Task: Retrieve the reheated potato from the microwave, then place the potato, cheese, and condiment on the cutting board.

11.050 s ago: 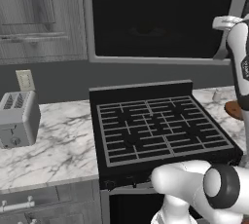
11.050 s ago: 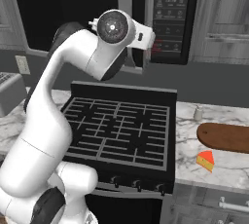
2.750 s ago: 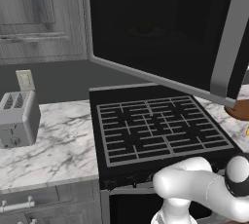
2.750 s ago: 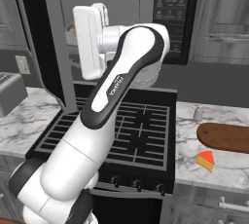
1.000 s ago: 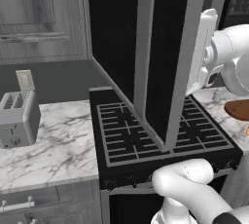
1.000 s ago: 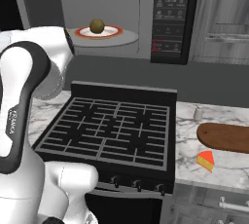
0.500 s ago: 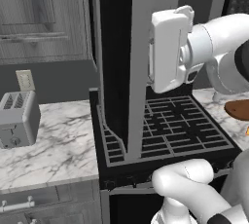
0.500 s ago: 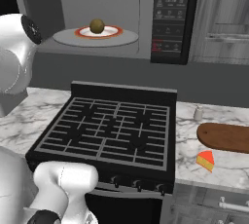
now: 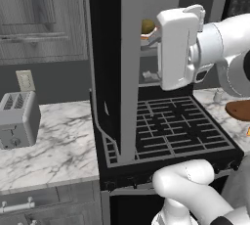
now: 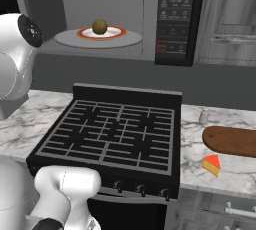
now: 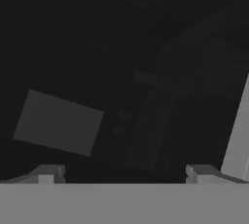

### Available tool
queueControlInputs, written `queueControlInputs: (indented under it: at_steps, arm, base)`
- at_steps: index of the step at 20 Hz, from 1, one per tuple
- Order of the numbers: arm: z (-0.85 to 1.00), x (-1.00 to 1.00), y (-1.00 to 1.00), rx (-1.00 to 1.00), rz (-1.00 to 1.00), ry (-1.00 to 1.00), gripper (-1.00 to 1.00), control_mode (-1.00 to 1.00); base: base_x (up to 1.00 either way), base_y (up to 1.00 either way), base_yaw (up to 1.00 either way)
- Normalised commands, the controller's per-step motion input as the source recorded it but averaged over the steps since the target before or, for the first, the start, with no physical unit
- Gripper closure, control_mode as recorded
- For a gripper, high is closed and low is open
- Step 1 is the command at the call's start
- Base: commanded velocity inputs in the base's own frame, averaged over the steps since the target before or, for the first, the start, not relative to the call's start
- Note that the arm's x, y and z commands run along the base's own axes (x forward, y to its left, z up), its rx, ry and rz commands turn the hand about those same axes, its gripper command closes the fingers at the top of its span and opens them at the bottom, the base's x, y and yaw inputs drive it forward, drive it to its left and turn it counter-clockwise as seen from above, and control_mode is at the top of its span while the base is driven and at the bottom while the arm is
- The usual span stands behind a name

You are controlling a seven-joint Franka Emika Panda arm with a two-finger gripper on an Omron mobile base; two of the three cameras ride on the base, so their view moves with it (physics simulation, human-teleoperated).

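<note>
Microwave (image 10: 150, 19): above the stove, door swung wide open; in the left base view the door (image 9: 110, 62) stands edge-on, jutting out over the front left of the stove; button panel on the right side
Potato (image 10: 100, 26): inside the microwave, on a white plate (image 10: 116, 33) with an orange-red rim, on the round turntable; in the left base view it shows as a yellowish lump (image 9: 148, 25) just past the door edge
Gripper (image 11: 124, 172): jaws spread wide, nothing between them; fingertips (image 11: 48, 172) point at a dark, dim surface; not touching the potato
Arm: in the left base view the white hand sits raised in front of the microwave opening, near the plate
Board (image 10: 232, 141): flat on the marble counter, right of the stove
Cheese (image 10: 211, 164): on the counter just in front of the board, apart from it
Condiment (image 10: 203, 116): upright on the counter, between the stove and the board's left end
Stove (image 10: 115, 134): black grates, bare
Toaster (image 9: 17, 119): on the left counter, well apart from the stove
</note>
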Motion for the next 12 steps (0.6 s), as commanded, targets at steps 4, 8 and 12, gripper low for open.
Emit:
queueControlInputs:
  at_steps: [4,8,12]
  arm:
    - [0.15,0.0,-0.7,-0.02,0.0,-0.06,-1.0,-1.0]
    - [0.16,0.0,-0.73,-0.13,0.01,-0.27,-1.0,-1.0]
    - [0.03,0.0,-0.64,-0.3,0.0,-0.32,-1.0,-1.0]
  base:
    - [0.0,0.0,0.0]
    - [0.0,0.0,0.0]
    - [0.0,0.0,0.0]
